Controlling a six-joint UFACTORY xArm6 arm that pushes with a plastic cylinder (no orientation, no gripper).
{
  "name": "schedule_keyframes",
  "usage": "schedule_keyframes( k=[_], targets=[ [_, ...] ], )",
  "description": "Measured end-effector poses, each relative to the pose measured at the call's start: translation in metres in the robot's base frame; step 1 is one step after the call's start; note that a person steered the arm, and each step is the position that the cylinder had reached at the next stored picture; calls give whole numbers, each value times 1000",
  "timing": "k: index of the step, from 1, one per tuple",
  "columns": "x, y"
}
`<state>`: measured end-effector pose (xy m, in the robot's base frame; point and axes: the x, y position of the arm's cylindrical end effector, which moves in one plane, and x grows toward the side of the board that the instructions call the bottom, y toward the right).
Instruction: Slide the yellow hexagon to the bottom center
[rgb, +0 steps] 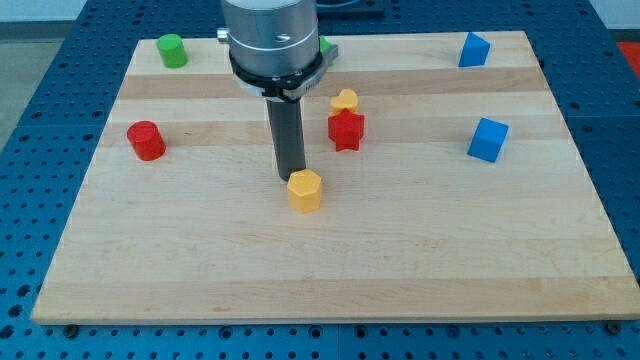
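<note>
- We see a pale wood board (330, 270), planks with a smooth grain, lying on a blue perforated table (30, 150).
- Our arm (272, 40) has a grey metal housing with a black ring under it; a straight dark rod (289, 135) hangs down from it.
- No gripper here, so nothing opens, closes or holds; my tip (291, 178) rests at board height.
- Yellow hexagon (305, 190): matte plastic, six-sided top, near the board's middle, a little toward the bottom edge.
- My tip sits just at the hexagon's upper-left side, touching or nearly so; we cannot tell which.
- The hexagon lies on the tip's lower right, between it and the bottom edge.
- Red star (346, 130): plastic, pointed outline, up and right of the hexagon.
- Yellow block (345, 100): rounded lobed top, shape unclear, just above the star, seems to touch it.
- Red cylinder (146, 140): round top, near the left edge.
- Green cylinder (173, 50): at the top-left corner.
- Green block (326, 46): only a sliver shows behind the arm at the top edge, shape hidden.
- Blue block (473, 49): wedge-like, near the top-right corner.
- Blue cube (488, 139): toward the right edge, well apart from the rest.
</note>
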<state>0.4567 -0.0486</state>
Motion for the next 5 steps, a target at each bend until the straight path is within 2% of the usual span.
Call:
schedule_keyframes(
  k=[5],
  targets=[
    [73,13]
  ],
)
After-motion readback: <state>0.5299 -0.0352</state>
